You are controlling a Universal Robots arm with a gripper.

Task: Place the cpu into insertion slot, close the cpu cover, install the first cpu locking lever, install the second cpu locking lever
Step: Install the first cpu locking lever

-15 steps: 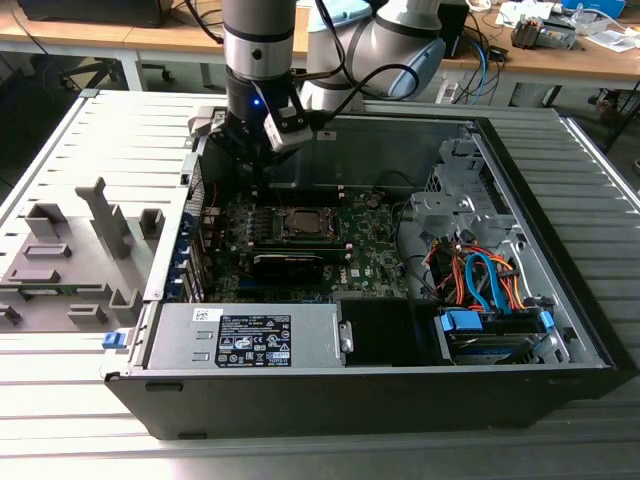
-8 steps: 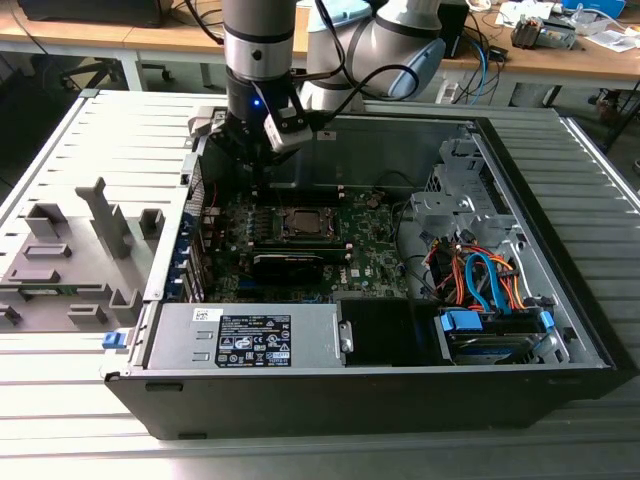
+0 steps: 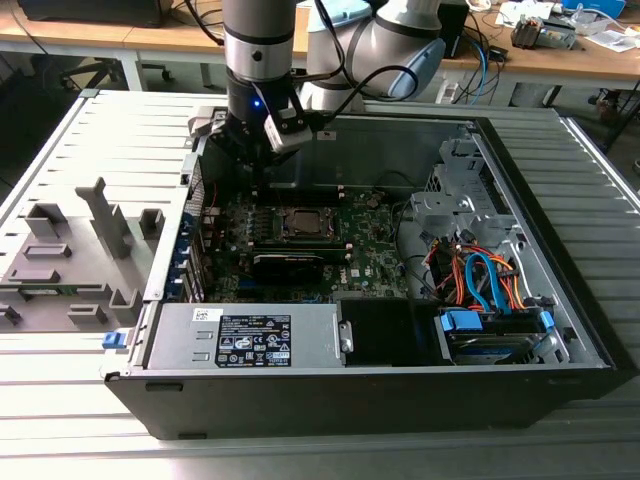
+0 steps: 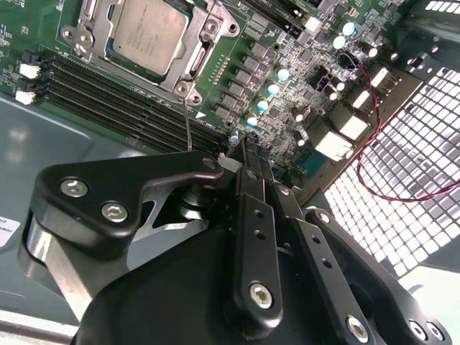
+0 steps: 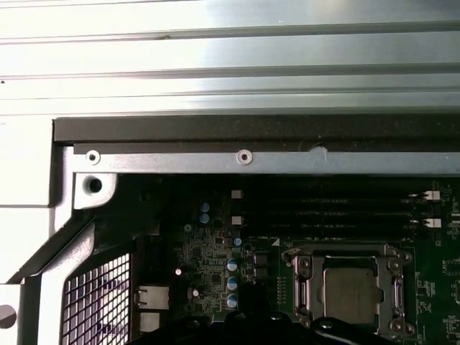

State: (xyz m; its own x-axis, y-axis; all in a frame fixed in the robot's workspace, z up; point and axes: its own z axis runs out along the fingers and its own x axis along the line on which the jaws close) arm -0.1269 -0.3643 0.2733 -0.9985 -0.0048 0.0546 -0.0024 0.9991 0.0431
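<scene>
You are looking at a ribbed, silvery metal worktop [image 3: 80, 400] in the exterior view. The open black computer case [image 3: 380, 395] lies directly on it, on its side, taking up most of the surface. Toward the exterior view's left, just beside the case, a grey fixture [image 3: 75, 255] with upright posts rests on the worktop.

Electronics workshop: opened computer case [image 3: 380, 300], cluttered wooden workbenches [image 3: 560, 55].

cpu [image 4: 149, 32] seated in socket under cpu cover [image 4: 198, 61], memory slots [image 4: 108, 90] just beside, gripper [image 4: 241, 147] above board edge.
</scene>
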